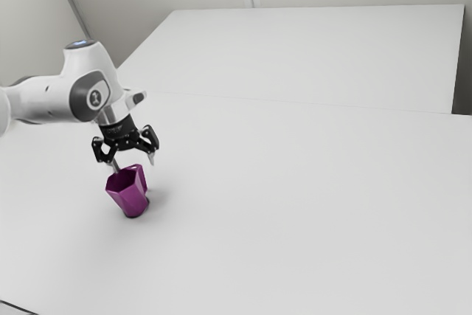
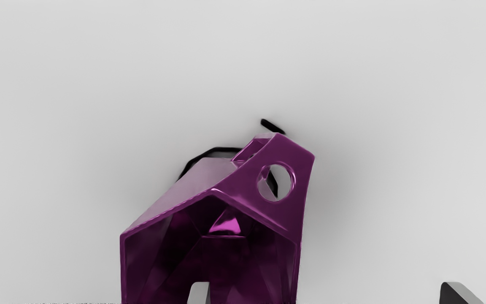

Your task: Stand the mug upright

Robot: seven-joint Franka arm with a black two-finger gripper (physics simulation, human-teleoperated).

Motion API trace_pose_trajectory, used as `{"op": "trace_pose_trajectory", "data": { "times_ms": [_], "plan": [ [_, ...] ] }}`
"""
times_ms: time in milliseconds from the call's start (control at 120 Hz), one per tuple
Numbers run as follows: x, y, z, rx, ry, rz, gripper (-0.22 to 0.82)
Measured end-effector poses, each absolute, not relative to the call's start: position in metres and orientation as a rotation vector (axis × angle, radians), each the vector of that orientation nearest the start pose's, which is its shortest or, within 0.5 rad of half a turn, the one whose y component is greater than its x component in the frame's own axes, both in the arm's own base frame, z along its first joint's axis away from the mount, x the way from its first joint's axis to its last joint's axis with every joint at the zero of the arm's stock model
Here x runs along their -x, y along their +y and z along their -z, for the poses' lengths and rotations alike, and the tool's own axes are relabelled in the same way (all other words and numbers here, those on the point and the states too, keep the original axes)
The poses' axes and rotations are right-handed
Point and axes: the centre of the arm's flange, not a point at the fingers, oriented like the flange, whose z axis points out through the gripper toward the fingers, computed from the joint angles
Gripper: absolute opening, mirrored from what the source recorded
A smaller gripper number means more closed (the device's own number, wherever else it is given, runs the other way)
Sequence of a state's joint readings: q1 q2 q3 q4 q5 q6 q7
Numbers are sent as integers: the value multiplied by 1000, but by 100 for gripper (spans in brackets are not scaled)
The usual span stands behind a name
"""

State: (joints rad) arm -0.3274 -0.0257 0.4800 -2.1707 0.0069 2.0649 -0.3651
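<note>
Our gripper [image 1: 133, 164] points down, spread and gripping nothing, one finger over the tilted mug's [image 1: 132, 199] mouth; table [image 1: 310, 204] extends toward the exterior view's right.

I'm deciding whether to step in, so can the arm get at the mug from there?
Probably yes: the fingers stand open close above the mug, and nothing seems in the way.
</note>
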Motion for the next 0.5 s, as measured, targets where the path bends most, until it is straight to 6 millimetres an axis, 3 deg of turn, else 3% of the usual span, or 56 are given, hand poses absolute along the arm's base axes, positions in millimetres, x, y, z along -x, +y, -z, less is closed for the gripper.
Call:
{"op": "trace_pose_trajectory", "data": {
  "times_ms": [100,233,367,500],
  "plan": [
    [-519,81,-413,3045,-788,-108,60],
    [-531,85,-451,3061,-747,-51,60],
    [-544,77,-501,3080,-600,50,60],
    [-559,48,-576,3083,-383,222,60]
  ]
}}
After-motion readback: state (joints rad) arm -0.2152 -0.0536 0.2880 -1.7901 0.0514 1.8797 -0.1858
